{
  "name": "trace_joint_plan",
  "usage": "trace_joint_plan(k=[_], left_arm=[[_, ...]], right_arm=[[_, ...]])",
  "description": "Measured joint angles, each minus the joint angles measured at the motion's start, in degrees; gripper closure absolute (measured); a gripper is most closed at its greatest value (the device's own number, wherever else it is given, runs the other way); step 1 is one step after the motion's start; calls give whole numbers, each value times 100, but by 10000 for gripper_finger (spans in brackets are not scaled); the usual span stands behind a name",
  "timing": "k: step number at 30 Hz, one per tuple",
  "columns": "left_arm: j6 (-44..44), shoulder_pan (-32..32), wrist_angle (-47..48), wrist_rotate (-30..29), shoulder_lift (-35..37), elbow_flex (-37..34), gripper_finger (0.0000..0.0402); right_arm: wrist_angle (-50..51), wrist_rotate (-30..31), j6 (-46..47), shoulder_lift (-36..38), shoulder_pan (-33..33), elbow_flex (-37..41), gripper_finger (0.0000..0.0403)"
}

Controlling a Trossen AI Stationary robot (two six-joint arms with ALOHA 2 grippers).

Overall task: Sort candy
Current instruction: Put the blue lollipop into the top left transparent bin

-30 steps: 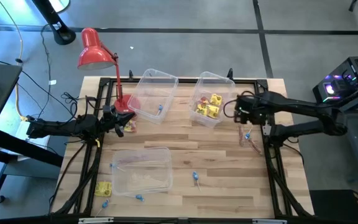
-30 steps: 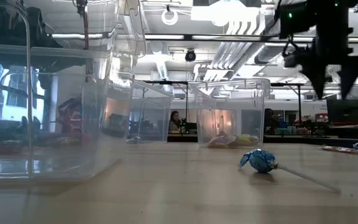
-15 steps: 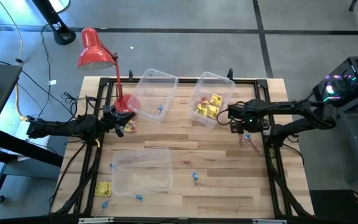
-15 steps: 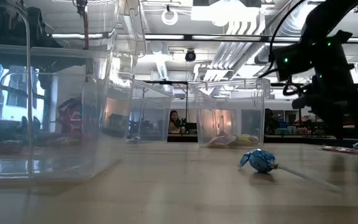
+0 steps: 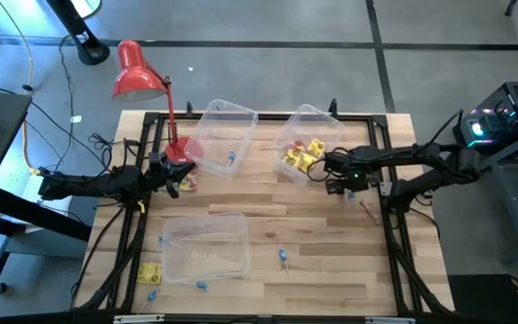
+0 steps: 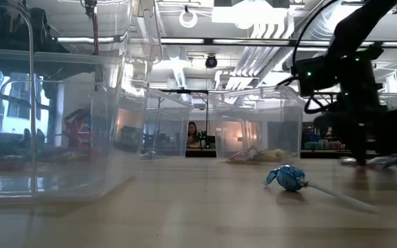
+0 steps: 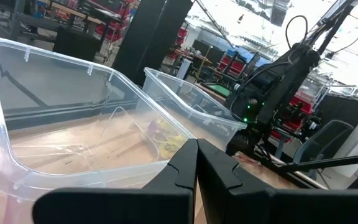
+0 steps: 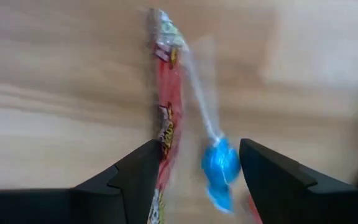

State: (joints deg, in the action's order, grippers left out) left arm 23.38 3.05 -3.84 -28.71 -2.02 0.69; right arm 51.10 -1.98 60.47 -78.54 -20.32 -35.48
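Wooden table (image 5: 331,243), right gripper (image 5: 338,179) now lower, beside yellow-candy bin (image 5: 297,121)

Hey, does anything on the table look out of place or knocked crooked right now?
The clear bin holding yellow packets sits crooked, and the open right pincer is close beside its corner, possibly nudging it. A stray yellow packet lies by the front bin.

Both arms dark, near-black, slim jointed links. Right arm (image 5: 421,160): black cable looping off the wrist, small green light glowing on the housing. Left pincer (image 7: 196,177): two matte black fingers (image 7: 182,171), angular notched inner edges. Right pincer (image 8: 199,180): same black, chunky bevelled fingers.
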Motion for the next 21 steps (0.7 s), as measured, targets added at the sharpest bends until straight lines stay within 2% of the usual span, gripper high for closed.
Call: trace_joint_plan(k=[7, 11, 15, 21], left_arm=[[0, 0, 0, 0, 0, 0, 401], [0, 0, 0, 0, 0, -2, 402], [0, 0, 0, 0, 0, -2, 401], [0, 0, 0, 0, 0, -2, 401]], right_arm=[[176, 82, -239, 10, -4, -302, 183], [833, 41, -120, 11, -4, -302, 183], [1272, 248, 78, 15, -4, -302, 183], [734, 41, 125, 15, -33, -302, 183]])
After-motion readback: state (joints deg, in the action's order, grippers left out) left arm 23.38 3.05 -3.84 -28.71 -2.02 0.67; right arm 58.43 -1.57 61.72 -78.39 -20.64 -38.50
